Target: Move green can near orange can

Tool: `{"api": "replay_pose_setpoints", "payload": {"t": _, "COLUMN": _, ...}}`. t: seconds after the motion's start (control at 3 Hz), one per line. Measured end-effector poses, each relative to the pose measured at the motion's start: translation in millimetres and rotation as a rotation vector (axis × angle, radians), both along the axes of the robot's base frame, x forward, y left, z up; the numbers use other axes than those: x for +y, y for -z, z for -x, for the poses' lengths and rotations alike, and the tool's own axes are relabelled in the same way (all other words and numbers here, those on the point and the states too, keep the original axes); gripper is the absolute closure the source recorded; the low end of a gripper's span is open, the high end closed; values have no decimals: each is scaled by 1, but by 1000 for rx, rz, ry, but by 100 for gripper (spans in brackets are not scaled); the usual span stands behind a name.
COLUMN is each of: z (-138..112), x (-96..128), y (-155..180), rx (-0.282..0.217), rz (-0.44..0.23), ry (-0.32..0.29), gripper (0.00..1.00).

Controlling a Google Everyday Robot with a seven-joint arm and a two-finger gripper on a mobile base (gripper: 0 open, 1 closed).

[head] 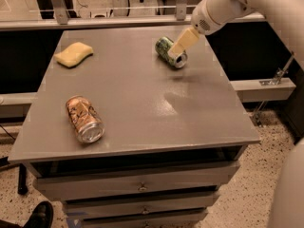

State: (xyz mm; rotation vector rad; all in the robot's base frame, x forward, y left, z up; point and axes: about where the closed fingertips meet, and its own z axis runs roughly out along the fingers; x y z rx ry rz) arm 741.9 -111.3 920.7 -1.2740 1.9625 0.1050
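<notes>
Warm, rather dim indoor light falls from above. A pale glare patch lies on the grey tabletop point(142, 80) right of centre, and the silver end of the orange-copper can point(84, 119) glints. The beige gripper point(182, 42), just above the green patterned can point(170, 51), throws a soft shadow beside it.

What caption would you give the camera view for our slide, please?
Gripper at the green can lying on the table's far side; orange can lies at the near left.
</notes>
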Motion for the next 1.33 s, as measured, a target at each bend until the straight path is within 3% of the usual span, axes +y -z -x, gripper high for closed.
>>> {"api": "replay_pose_setpoints", "payload": {"t": 0.33, "z": -31, "x": -7, "y": 26, "rx": 52, "rz": -51, "ry": 83, "gripper": 0}}
{"api": "replay_pose_setpoints", "payload": {"t": 1.0, "z": -44, "x": -2, "y": 71, "rx": 190, "rz": -99, "ry": 149, "gripper": 1}}
{"api": "replay_pose_setpoints", "payload": {"t": 1.33, "z": -34, "x": 8, "y": 87, "rx": 257, "rz": -108, "ry": 139, "gripper": 19}}
